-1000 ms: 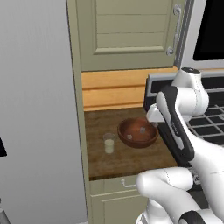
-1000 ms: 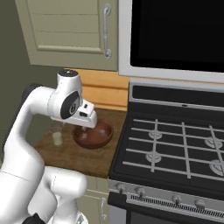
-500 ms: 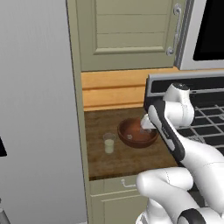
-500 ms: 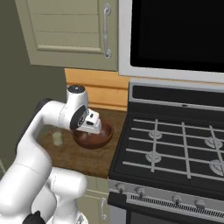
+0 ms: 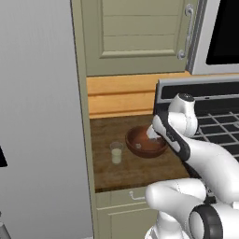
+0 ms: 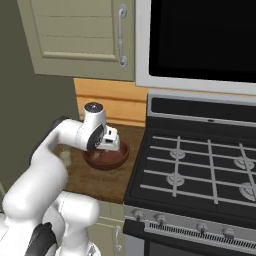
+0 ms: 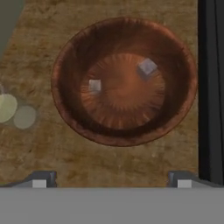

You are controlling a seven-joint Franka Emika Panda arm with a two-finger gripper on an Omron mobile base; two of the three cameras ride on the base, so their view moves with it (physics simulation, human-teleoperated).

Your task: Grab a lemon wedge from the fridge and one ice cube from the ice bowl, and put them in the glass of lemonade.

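**Q:** Where's your pincer right now, and is it carrying anything?

**A:** My pincer (image 7: pixel 111 178) is hanging right over the ice bowl (image 7: pixel 65 109), pointing down into it. Fingers are spread wide with nothing between them. Through the hand camera I see the two fingertips (image 7: pixel 40 180) far apart at the bottom edge, with the bowl sitting between and above them.

**Q:** What's in the bowl?

**A:** Two small pale ice cubes on the reddish-brown bottom: one (image 7: pixel 94 85) left of centre, the other (image 7: pixel 147 66) up and to the right, well apart from each other.

**Q:** And the drink?

**A:** The glass of lemonade (image 5: pixel 116 152) stands upright on the wooden surface (image 5: pixel 135 170) just beside the bowl (image 5: pixel 140 148), on the side toward the fridge (image 5: pixel 39 116), not touching it. From the right base camera it shows just beside my arm. The stove (image 6: pixel 200 170) borders the surface on the other side of the bowl (image 6: pixel 107 161).

**Q:** Lemon wedge?

**A:** Can't tell where it is.
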